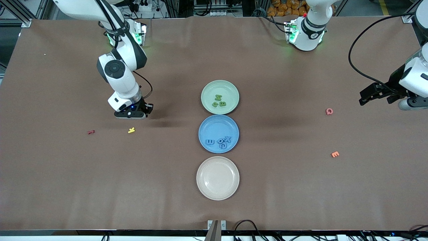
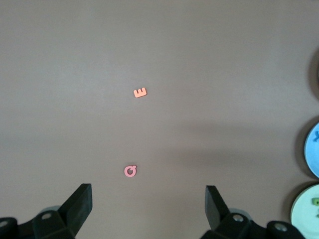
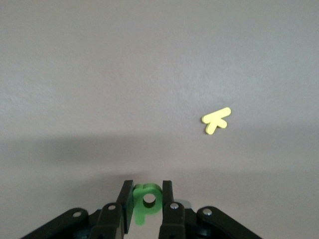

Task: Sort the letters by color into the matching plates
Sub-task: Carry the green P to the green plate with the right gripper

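Grippers differ: right gripper [image 3: 148, 201], at the front view's middle-left, pinches a small bright-green plastic letter [image 3: 146, 199]; left gripper [image 2: 148, 206], at its right edge, spread wide above brown table [image 1: 284, 187].

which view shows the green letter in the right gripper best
The right wrist view: the green letter sits pinched between the right gripper's fingers. The front view hides it under that gripper; the left wrist view misses it.
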Controlling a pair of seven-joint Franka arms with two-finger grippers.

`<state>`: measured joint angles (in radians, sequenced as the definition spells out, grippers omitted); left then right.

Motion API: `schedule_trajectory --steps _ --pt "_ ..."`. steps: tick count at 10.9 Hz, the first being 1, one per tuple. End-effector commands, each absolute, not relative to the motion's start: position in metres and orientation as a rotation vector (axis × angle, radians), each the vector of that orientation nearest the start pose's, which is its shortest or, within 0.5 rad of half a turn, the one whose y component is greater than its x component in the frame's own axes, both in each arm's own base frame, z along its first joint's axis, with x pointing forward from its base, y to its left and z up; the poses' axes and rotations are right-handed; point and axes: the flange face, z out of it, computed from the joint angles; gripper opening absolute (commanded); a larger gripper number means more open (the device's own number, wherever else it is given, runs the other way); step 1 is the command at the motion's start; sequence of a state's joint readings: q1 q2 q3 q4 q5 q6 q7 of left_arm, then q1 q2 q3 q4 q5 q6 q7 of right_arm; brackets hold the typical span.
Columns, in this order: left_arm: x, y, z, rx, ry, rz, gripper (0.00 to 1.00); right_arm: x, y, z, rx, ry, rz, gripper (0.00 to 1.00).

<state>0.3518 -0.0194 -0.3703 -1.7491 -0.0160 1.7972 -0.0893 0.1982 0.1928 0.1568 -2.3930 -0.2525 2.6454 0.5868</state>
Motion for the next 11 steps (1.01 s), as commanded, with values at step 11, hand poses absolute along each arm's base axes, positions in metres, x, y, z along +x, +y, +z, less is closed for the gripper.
schedule_trajectory --steps 11 --pt "0.564 -0.019 0.601 -3.16 -0.149 -0.124 1.0 0.469 0.405 0.256 -3.124 0.289 -0.149 0.0"
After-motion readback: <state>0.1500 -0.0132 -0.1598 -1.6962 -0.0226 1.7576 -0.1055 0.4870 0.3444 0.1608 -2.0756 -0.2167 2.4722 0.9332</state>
